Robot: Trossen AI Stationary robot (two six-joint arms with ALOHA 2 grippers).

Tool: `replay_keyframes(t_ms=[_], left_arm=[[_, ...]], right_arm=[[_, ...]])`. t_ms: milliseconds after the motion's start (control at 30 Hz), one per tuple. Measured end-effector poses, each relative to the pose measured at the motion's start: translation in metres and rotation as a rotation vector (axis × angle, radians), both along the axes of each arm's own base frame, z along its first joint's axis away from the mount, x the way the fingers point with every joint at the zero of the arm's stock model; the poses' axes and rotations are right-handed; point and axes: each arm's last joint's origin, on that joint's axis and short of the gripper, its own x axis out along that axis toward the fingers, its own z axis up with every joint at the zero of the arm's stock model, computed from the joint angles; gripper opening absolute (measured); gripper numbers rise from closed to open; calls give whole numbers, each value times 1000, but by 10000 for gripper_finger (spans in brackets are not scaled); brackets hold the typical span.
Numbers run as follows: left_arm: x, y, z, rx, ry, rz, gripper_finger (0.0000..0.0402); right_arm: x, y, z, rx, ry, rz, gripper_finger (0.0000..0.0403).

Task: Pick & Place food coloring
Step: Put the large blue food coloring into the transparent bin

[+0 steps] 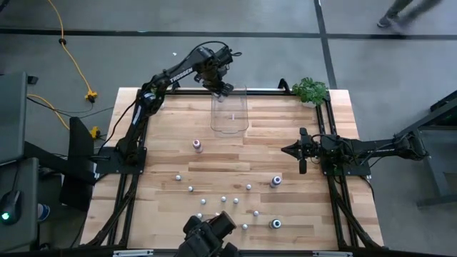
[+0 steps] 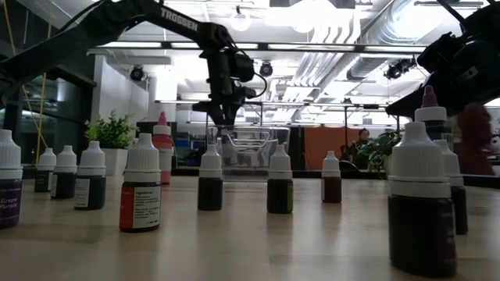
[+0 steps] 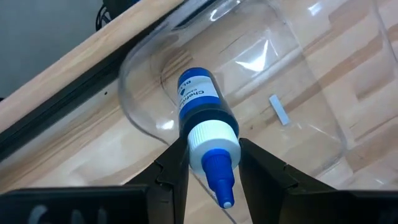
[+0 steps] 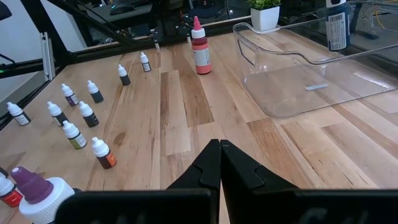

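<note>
Fingers point(image 3: 176, 165) of the left gripper point(image 3: 213, 163) are clenched on a blue bottle point(image 3: 200, 109), pinching its white cap, nozzle toward the camera, with the clear bin point(image 3: 311, 93) right beneath it. In the high view this gripper point(image 1: 223, 88) hangs over the bin's point(image 1: 230, 121) far end, at the frame's upper centre. The right gripper point(image 4: 219, 163) waits at the worktop's point(image 1: 285, 135) right edge, its fingers pressed together on nothing. Other bottles stand loose across the lower half of the worktop: small white-capped ones point(image 1: 223, 199), a red-bodied one point(image 1: 198, 145) left of centre, and a purple one point(image 1: 275, 181) to the right.
</note>
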Motion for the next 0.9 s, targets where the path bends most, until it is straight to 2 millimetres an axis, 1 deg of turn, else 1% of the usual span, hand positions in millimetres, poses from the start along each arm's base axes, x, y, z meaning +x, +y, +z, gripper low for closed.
replay_keyframes(t_ms=[267, 667, 900], left_arm=[[8, -5, 0, 7, -30, -16, 110], [7, -6, 0, -2, -22, 1, 110], [17, -6, -21, -33, 5, -10, 110]], right_arm=[[0, 0, 0, 0, 1, 0, 0], [0, 0, 0, 0, 0, 0, 0], [0, 0, 0, 0, 0, 0, 0]])
